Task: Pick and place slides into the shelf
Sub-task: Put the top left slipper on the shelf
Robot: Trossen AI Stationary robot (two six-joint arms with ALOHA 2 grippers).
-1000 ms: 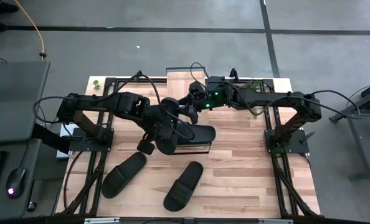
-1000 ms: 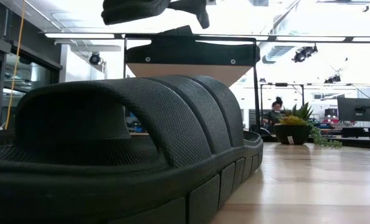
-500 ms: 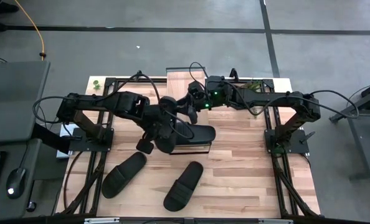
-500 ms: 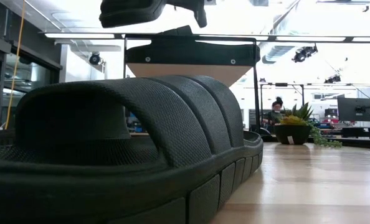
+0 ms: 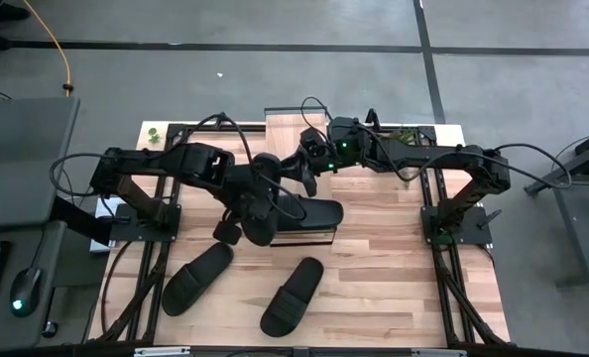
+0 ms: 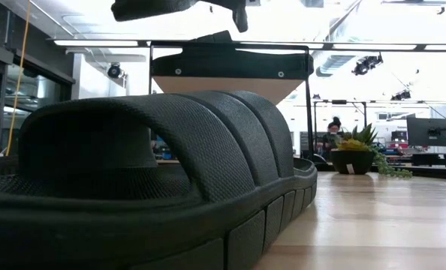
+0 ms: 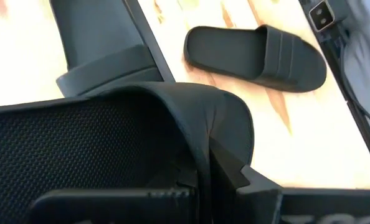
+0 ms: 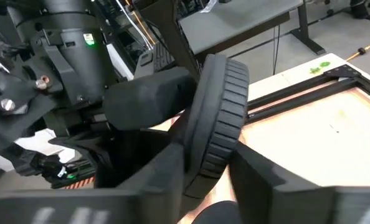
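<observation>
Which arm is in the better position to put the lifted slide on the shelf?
Probably the left. Its gripper is shut on the lifted slide above the shelf. The right gripper has its fingers on either side of the same slide's sole, not clearly holding it.

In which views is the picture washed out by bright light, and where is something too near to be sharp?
Low view: the ceiling lights blow out the upper part, and the near slide fills the frame. Left wrist view: the held slide lies close and soft, and the wooden tabletop is overexposed. High view: evenly lit.
</observation>
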